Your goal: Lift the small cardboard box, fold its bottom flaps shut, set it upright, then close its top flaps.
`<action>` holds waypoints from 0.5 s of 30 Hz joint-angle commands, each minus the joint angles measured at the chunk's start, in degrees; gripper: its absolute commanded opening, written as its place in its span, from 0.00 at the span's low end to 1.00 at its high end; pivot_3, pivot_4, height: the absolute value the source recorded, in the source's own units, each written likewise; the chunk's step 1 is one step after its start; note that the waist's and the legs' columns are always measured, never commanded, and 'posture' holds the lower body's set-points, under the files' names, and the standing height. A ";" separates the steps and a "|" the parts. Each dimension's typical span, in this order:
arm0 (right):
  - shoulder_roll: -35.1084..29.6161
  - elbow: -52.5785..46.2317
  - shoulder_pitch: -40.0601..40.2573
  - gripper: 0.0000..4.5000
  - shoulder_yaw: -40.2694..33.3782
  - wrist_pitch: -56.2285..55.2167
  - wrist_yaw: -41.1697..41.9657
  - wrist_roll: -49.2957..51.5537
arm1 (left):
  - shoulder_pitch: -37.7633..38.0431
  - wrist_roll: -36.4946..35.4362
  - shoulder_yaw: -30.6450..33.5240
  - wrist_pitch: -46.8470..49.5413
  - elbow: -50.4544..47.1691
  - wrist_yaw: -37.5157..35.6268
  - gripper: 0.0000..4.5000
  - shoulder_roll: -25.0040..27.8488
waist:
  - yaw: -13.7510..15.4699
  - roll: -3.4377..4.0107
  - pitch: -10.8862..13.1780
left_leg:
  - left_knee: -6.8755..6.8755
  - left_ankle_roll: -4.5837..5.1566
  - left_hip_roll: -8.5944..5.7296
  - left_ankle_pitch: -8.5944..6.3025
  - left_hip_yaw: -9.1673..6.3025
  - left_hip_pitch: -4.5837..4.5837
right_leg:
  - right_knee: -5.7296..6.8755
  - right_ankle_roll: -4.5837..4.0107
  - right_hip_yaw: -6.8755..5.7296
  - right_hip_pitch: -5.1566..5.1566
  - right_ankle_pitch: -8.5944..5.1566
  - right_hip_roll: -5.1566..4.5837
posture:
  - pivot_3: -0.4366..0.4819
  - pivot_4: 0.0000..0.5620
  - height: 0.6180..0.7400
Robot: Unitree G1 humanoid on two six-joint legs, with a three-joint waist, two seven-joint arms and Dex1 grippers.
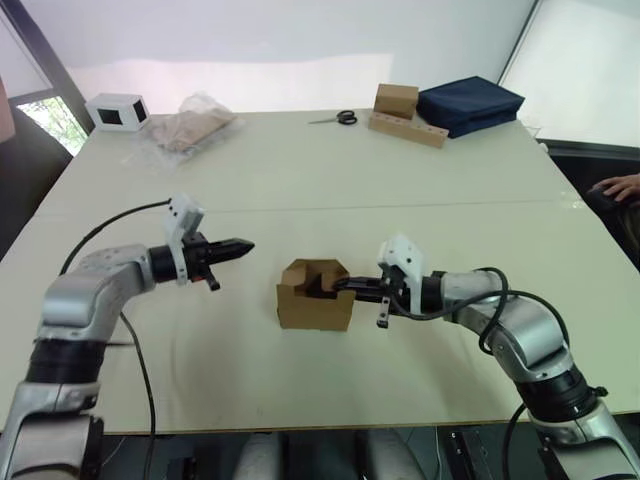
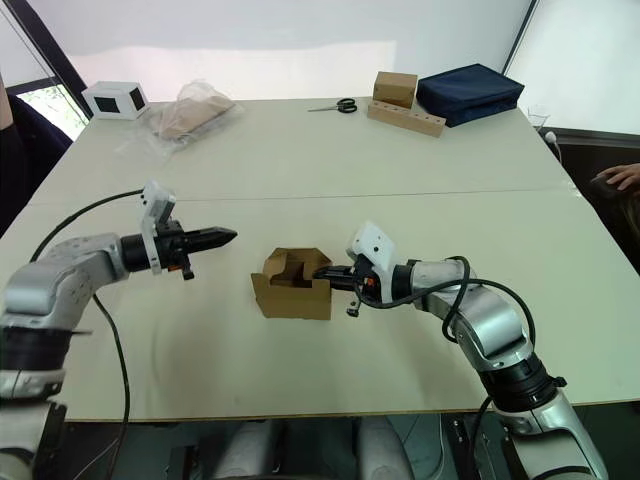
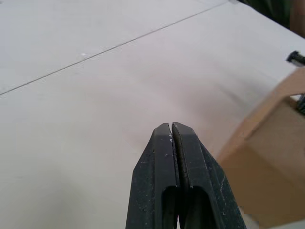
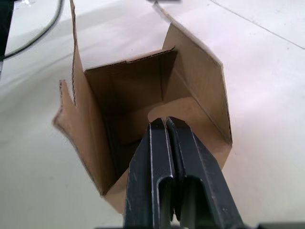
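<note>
The small cardboard box (image 1: 313,305) stands on the table (image 1: 300,190) with its open end up. Its top flaps (image 4: 198,67) stick up or lean inward, and the right flap (image 4: 190,112) is bent down into the opening. The bottom flaps are hidden beneath it. From the right, my right gripper (image 1: 338,284) reaches over the box's rim with its tip inside the opening. Its fingers (image 4: 157,143) are shut, with nothing seen between them. My left gripper (image 1: 245,245) hovers left of the box, a short way from it. It points toward the box with its fingers (image 3: 183,143) pressed shut.
Along the far edge are a white box with dark windows (image 1: 118,110), a crumpled plastic bag (image 1: 190,125), scissors (image 1: 341,118), a brown box on a long wooden block (image 1: 405,115) and a navy bag (image 1: 470,103). A person's hand (image 1: 620,186) rests at the right edge.
</note>
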 commanded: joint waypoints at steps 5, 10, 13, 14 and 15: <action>-0.02 -1.52 -0.65 0.00 -0.48 0.79 0.02 0.17 | -8.03 8.94 -6.72 -12.19 19.91 -8.33 0.01 -8.23 | -0.23 -0.02 0.01 | 0.00 -0.12 0.00 0.07 0.00 -0.09 | -0.03 0.00 0.00 -0.09 0.00 0.01 | 0.48 0.27 1.00; -0.70 -2.81 -0.05 0.00 -0.72 1.75 0.14 0.40 | -10.92 11.28 -7.25 -14.93 27.11 -11.47 0.01 -11.92 | -0.35 -0.03 0.01 | 0.00 -0.07 0.00 0.04 -0.01 -0.09 | -0.01 0.00 0.00 -0.10 0.00 0.02 | 0.48 0.27 1.00; -1.08 -3.47 0.16 0.00 -1.03 2.18 0.20 0.49 | -11.03 11.62 -7.27 -14.78 26.94 -12.95 0.01 -12.89 | -0.32 -0.02 0.01 | 0.00 -0.06 0.00 0.04 -0.01 -0.09 | 0.00 0.00 0.01 -0.10 0.00 0.01 | 0.48 0.27 1.00; -1.19 -3.63 0.17 0.00 -1.10 2.24 0.22 0.47 | -10.75 11.86 -7.48 -14.71 26.39 -13.41 0.01 -13.00 | -0.31 -0.02 0.01 | 0.00 -0.07 0.00 0.04 -0.01 -0.09 | 0.00 0.00 0.01 -0.10 0.00 0.01 | 0.48 0.27 1.00; -1.22 -3.79 -0.04 0.00 -1.21 2.33 0.16 0.47 | -10.33 12.02 -7.54 -14.52 25.72 -13.78 0.01 -13.01 | -0.30 -0.03 0.01 | 0.00 -0.06 0.00 0.04 -0.01 -0.09 | 0.00 0.00 0.01 -0.10 0.00 0.01 | 0.48 0.27 1.00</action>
